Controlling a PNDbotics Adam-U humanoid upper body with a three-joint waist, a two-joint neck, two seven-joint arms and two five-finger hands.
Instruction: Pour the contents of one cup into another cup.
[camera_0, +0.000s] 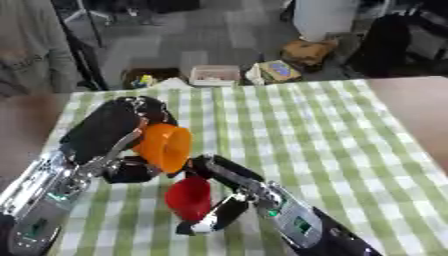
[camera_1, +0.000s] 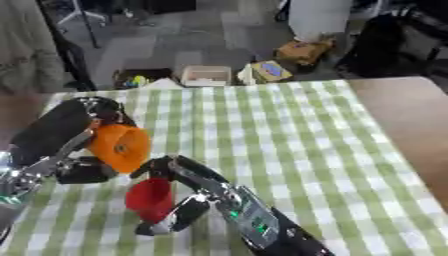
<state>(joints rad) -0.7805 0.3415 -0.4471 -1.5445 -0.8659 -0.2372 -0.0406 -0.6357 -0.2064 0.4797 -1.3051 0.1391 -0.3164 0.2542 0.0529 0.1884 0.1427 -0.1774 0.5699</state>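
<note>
Orange cup (camera_0: 164, 146) tipped sideways, mouth over upright red cup (camera_0: 189, 198).

Both arms are black with silver metal sections. The left hand (camera_0: 118, 127) has a broad, rounded, glossy black back, with a slim silver strut running along its inner edge. Its forearm is a silver casing with a dark inset panel showing a small green spot. The right hand (camera_0: 229, 192) has slender black fingers, 1 with a pale silver section before its black tip. Its forearm is silver-grey near the wrist, with small green marks, then black.
</note>
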